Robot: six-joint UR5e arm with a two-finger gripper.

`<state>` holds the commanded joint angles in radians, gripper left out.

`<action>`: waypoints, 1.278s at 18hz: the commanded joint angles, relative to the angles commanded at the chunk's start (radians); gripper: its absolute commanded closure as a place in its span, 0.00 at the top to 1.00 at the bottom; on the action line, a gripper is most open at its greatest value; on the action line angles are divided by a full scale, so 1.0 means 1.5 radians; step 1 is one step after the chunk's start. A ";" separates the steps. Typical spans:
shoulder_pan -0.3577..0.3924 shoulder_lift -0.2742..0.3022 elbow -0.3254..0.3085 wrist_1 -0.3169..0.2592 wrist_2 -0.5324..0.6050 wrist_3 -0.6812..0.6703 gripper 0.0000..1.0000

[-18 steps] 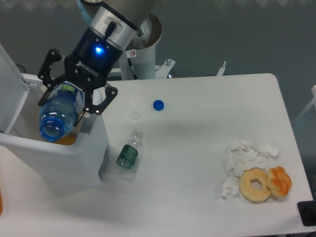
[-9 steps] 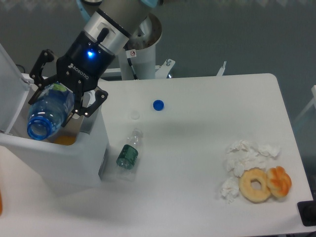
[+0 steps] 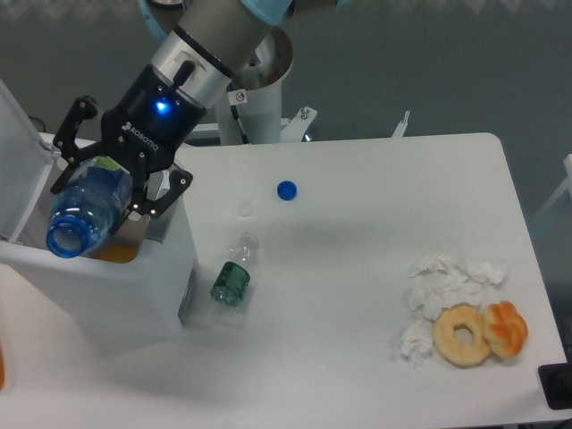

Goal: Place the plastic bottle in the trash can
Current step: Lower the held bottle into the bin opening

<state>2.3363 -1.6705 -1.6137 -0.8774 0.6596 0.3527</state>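
Note:
The large blue-tinted plastic bottle is tilted with its open blue-ringed neck pointing down and towards the camera, over the open white trash can at the left. My gripper is shut on the bottle's upper body and holds it above the bin's opening. The bin's lid stands raised at the far left. Something orange shows inside the bin under the bottle.
A small crushed clear bottle with a dark green label lies beside the bin. A blue cap and a clear cap lie on the table. Crumpled tissues, a doughnut and an orange pastry sit at the right.
My gripper has carried the bottle leftwards, still over the bin's opening. In the last half second it barely moved.

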 joint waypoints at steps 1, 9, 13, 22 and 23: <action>-0.001 -0.004 -0.001 0.000 -0.001 0.001 0.75; -0.021 -0.012 -0.012 0.000 0.000 0.036 0.75; -0.026 -0.012 -0.019 0.000 0.000 0.041 0.76; -0.026 -0.013 -0.031 0.000 0.000 0.051 0.83; -0.026 -0.012 -0.031 0.000 0.000 0.051 0.85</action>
<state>2.2979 -1.6889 -1.6598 -0.8774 0.6596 0.4295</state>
